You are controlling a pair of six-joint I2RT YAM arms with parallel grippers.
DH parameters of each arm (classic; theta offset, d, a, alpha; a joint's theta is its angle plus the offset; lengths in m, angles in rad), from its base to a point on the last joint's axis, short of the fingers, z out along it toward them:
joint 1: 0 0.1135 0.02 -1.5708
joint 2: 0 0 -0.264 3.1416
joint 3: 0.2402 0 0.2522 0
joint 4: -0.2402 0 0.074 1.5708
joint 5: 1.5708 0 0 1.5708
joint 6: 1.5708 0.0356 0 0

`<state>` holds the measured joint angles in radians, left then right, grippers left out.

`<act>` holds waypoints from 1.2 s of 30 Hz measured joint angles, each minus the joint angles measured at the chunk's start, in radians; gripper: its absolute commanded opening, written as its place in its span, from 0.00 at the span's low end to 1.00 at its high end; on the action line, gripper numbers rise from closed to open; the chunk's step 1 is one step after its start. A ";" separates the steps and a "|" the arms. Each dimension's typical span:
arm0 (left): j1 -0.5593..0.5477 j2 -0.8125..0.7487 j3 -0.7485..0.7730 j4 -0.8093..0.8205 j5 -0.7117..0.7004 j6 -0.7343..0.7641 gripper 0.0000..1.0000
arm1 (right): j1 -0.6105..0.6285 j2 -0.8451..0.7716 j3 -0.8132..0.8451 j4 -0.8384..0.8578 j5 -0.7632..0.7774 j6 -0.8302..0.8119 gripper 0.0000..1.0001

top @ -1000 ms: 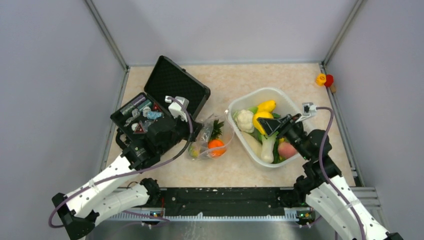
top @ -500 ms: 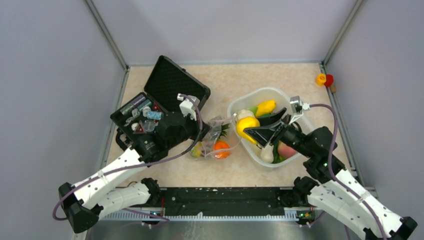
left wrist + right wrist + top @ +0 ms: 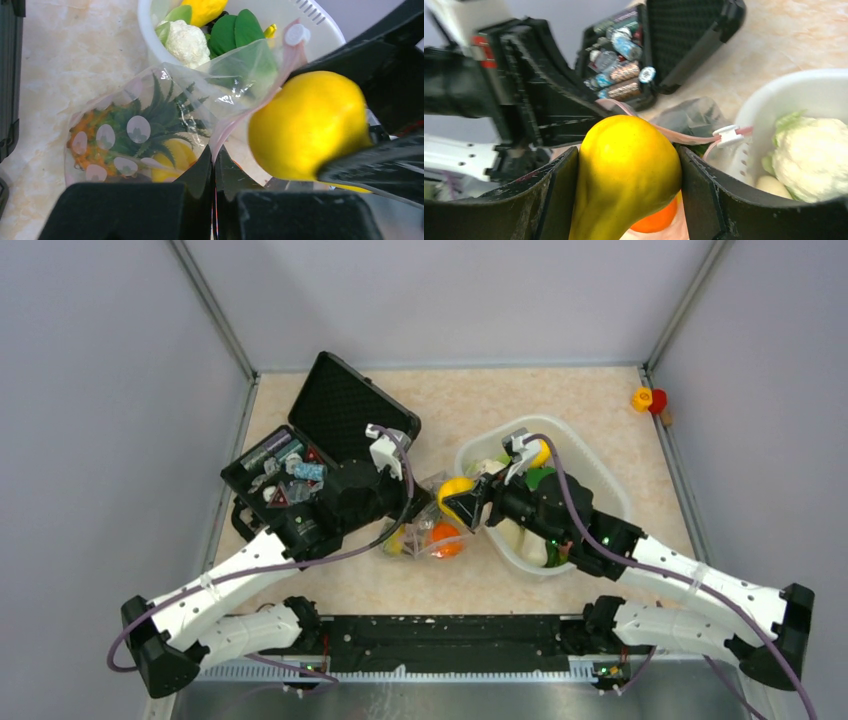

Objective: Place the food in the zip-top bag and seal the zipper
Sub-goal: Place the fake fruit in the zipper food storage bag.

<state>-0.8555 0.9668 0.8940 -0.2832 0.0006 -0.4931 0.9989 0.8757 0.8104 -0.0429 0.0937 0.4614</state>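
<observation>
Robot packs toy produce: the left pincer (image 3: 214, 167) was pressed together on the pink zipper (image 3: 222, 135) of the zip-top bag (image 3: 250, 60), holding the mouth edge up off the counter (image 3: 500, 395). The bag lay between the open black case (image 3: 350, 405) and the white tub (image 3: 548, 421), with a pineapple (image 3: 150, 125) and an orange (image 3: 445, 538) already inside. The right pincer (image 3: 458, 498) was clamped on the yellow mango (image 3: 626, 170), one finger on each side, holding it at the bag's mouth just beside the raised pink strip. A cauliflower (image 3: 187, 42) and green leaves sat in the tub. The small items packed in the case carried printed labels, too blurred to read.

A second earlier the right arm had hung over the tub with the mango among the other food; half a second later it had lifted the fruit over the tub's near-left rim, and it had since swung left to the bag. The left pincer had stayed shut and the left arm had edged towards the bag.
</observation>
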 measured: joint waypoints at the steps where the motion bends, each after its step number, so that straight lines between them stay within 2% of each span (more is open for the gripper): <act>1: -0.005 0.000 0.003 0.000 0.002 0.000 0.00 | 0.013 0.020 0.016 -0.029 0.041 -0.010 0.40; 6: -0.016 -0.015 0.006 0.006 -0.014 -0.003 0.00 | 0.048 0.048 0.047 -0.091 0.162 -0.048 0.52; 12: -0.017 -0.071 0.006 0.025 -0.012 -0.002 0.00 | 0.051 0.047 0.048 -0.090 0.194 -0.076 0.68; 24: -0.017 -0.140 -0.023 0.050 0.028 -0.003 0.00 | 0.052 -0.066 -0.098 0.150 0.056 -0.099 0.75; 30: -0.017 -0.180 -0.036 0.043 0.014 -0.003 0.00 | 0.052 -0.066 -0.099 0.187 0.016 -0.099 0.75; 33: -0.017 -0.187 -0.039 0.042 -0.003 -0.004 0.00 | 0.052 -0.055 -0.099 0.193 -0.003 -0.095 0.65; 36: -0.017 -0.206 -0.044 0.035 -0.040 -0.007 0.00 | 0.052 -0.060 -0.102 0.215 -0.028 -0.093 0.42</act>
<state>-0.8722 0.7605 0.8497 -0.2481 -0.0391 -0.4999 1.0512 0.8154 0.7082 0.1722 0.0658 0.3683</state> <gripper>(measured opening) 0.001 0.613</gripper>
